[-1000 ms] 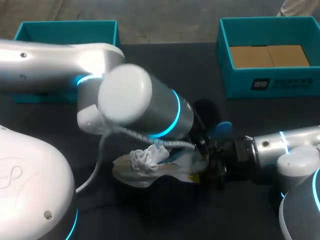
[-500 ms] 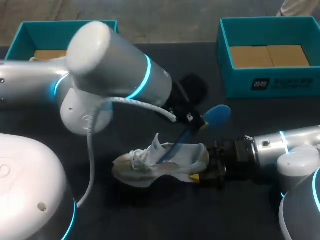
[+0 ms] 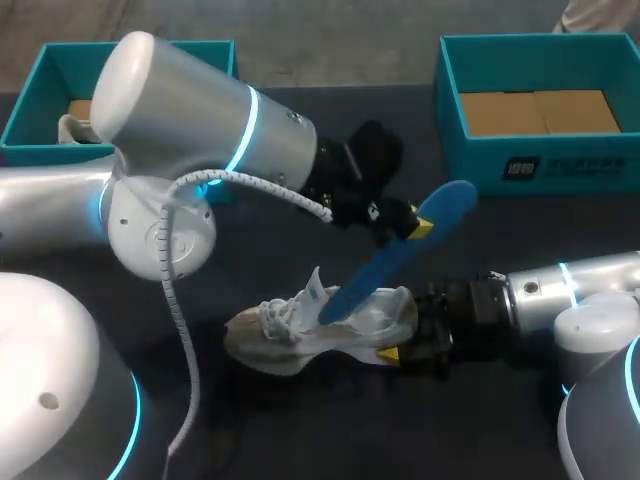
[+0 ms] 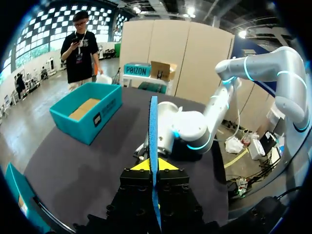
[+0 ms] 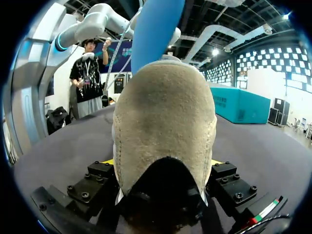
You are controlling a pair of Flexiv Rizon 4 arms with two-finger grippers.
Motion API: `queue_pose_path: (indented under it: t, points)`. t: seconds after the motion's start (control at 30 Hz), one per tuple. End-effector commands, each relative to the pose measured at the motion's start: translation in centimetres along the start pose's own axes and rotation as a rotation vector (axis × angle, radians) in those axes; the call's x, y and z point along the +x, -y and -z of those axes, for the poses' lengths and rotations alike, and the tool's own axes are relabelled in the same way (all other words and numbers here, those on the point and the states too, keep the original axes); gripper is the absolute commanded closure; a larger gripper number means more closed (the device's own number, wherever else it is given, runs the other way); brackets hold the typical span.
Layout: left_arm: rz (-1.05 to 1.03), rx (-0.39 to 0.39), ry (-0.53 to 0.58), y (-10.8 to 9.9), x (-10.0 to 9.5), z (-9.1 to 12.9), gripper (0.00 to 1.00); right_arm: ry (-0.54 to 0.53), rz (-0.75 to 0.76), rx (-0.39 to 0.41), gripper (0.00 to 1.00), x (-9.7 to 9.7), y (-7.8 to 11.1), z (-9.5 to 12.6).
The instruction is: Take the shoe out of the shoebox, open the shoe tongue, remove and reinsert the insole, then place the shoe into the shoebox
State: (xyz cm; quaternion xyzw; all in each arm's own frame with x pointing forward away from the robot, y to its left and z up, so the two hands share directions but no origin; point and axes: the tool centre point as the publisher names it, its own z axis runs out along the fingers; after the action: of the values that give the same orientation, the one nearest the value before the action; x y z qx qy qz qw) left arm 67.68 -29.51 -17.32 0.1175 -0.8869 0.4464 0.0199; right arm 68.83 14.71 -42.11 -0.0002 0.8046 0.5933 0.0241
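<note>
The right gripper clamps the shoe by its heel, the left gripper pinches the half-out insole; next, pull it clear.

The pale white-and-tan shoe sits sole down on the tabletop, laces bunched and tongue lifted. Its suede heel is clamped in the right gripper, toe pointing away from it. The blue insole slants up out of the shoe's opening, its upper end pinched in the left gripper. The open teal shoebox, lined with brown cardboard, stands well beyond both grippers.
</note>
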Motion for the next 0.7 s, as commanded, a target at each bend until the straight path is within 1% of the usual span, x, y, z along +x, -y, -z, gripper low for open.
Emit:
queue_pose_path:
  t: [0.03, 0.27, 0.33, 0.37, 0.7]
  points:
    - [-0.014, 0.031, -0.071, 0.8, 0.7, 1.8, 1.00, 0.000, 0.000, 0.003, 1.00, 0.0, 0.1, -0.1]
    - [-0.012, 0.122, -0.199, 2.7, 1.1, 5.0, 1.00, 0.000, 0.000, 0.003, 1.00, 0.0, 0.1, -0.1]
    - [-0.015, 0.129, -0.272, 3.2, 0.8, 5.8, 1.00, 0.000, 0.000, 0.003, 1.00, 0.0, 0.1, -0.1]
    - [-0.019, 0.130, -0.285, 3.3, 0.7, 6.3, 1.00, 0.000, 0.000, 0.003, 1.00, 0.0, 0.1, -0.1]
    - [-0.019, 0.130, -0.285, 3.3, 0.7, 6.3, 1.00, 0.000, 0.000, 0.003, 1.00, 0.0, 0.1, -0.1]
